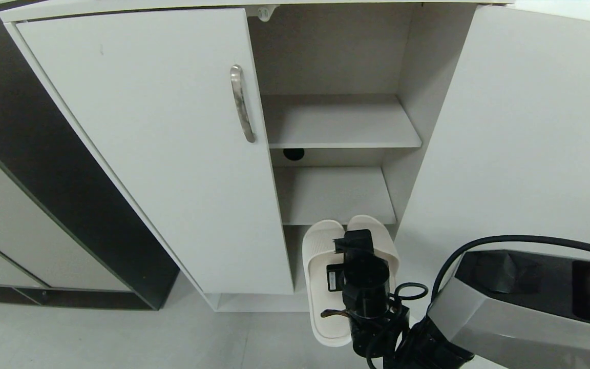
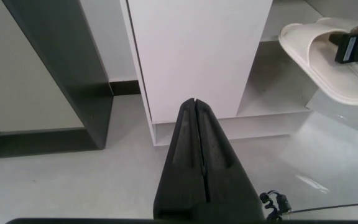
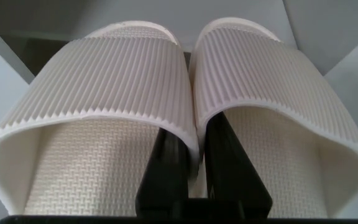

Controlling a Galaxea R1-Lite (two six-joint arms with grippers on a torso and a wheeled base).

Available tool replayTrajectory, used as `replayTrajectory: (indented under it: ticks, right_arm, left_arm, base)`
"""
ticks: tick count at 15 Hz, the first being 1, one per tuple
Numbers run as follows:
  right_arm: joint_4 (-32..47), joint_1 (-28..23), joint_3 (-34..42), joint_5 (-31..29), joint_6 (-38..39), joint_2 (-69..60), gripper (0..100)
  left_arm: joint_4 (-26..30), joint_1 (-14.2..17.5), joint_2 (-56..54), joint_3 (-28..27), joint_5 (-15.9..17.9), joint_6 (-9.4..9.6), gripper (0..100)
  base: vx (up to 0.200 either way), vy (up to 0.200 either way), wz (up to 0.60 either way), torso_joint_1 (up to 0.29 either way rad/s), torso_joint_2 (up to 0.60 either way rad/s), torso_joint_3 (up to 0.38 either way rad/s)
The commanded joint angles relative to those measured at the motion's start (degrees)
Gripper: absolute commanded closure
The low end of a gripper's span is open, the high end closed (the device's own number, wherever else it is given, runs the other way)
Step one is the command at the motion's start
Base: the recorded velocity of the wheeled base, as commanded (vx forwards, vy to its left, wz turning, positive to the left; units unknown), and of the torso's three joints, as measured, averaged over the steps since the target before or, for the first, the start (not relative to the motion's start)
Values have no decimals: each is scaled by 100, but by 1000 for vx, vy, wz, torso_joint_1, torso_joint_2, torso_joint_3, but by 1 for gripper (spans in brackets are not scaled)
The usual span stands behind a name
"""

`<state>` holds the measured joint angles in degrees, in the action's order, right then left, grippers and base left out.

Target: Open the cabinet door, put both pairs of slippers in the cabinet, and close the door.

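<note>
The white cabinet (image 1: 418, 77) stands with its right door (image 1: 520, 143) swung wide and its left door (image 1: 146, 143) shut. Two shelves, an upper (image 1: 336, 120) and a lower (image 1: 333, 195), cross the cabinet's open half. A pair of cream slippers (image 1: 320, 246) (image 3: 129, 81) hangs off the floor (image 1: 121, 338) at the cabinet's open front, just below the lower shelf, toes pointing inward. The right hand (image 1: 354, 241) (image 3: 197, 162) grips the pair, one finger inside each slipper, pinching their touching inner walls together. The left hand (image 2: 194, 124), fingers pressed flat together and holding nothing, hovers in front of the cabinet's shut door. A metal handle (image 1: 241, 102) runs upright along that door's inner edge.
</note>
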<state>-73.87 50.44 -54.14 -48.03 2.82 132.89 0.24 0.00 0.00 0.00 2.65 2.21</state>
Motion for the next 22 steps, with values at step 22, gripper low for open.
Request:
replayTrajectory:
  ticks: [22]
  right_arm:
    - [-92, -457, -853, 312, -449, 466, 100]
  left_arm:
    - [2, 0, 9, 0, -1, -1, 100]
  base:
    - [82, 0, 0, 2, 1, 2]
